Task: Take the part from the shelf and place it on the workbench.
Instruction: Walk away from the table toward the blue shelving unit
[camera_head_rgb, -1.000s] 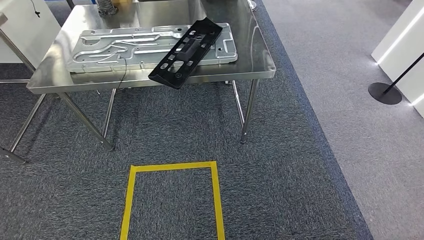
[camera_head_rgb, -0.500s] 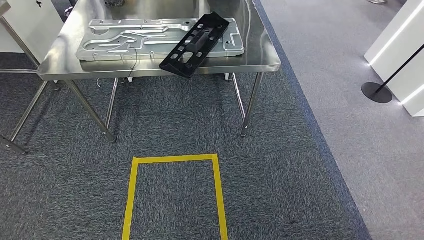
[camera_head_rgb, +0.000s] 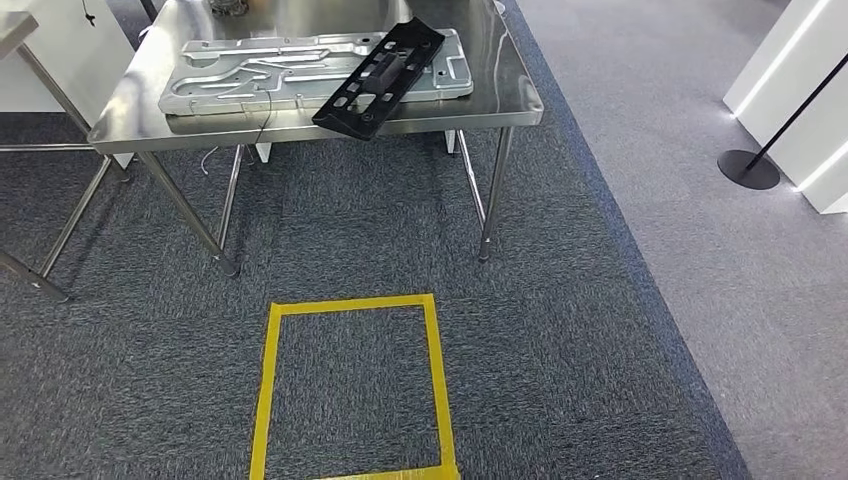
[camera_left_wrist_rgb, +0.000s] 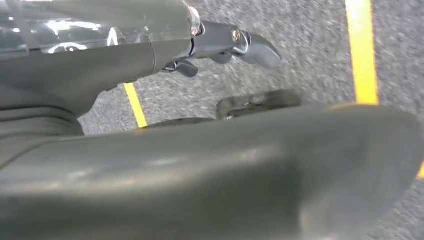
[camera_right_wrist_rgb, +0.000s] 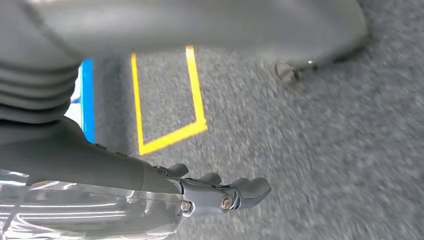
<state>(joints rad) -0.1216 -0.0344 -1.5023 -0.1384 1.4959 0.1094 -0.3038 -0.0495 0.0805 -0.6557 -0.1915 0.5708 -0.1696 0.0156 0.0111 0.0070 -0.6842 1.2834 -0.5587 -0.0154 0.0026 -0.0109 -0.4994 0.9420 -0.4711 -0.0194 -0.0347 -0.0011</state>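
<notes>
Stainless steel fills the upper left of my head view: the surface (camera_head_rgb: 500, 100) of the workbench stands on thin metal legs on grey-blue carpet (camera_head_rgb: 340, 230). On it lies a pale cast-metal plate (camera_head_rgb: 250, 75) with raised channels. The black part (camera_head_rgb: 380, 75), a long flat piece with many cut-outs, lies slanted across the right end of that plate, its lower end reaching the front edge of the surface and overhanging it a little. A thin dark cable (camera_head_rgb: 265, 120) hangs over the front edge just left of the part. I can read no brand, label or writing on any of these.

At bottom centre of the head view a rectangle of yellow tape (camera_head_rgb: 435, 380) is stuck to the carpet. At the right edge a black round stand base (camera_head_rgb: 748, 168) sits on paler grey floor, beside a white panel (camera_head_rgb: 800, 100).

In the left wrist view my left hand (camera_left_wrist_rgb: 225, 47) hangs over the carpet, its fingers (camera_left_wrist_rgb: 260, 50) lightly curled with nothing in them. In the right wrist view my right hand (camera_right_wrist_rgb: 220, 192) hangs likewise above the carpet, fingers (camera_right_wrist_rgb: 252, 189) bent and close together, holding nothing; the blue edge of a raised object shows beyond the yellow outline there.
</notes>
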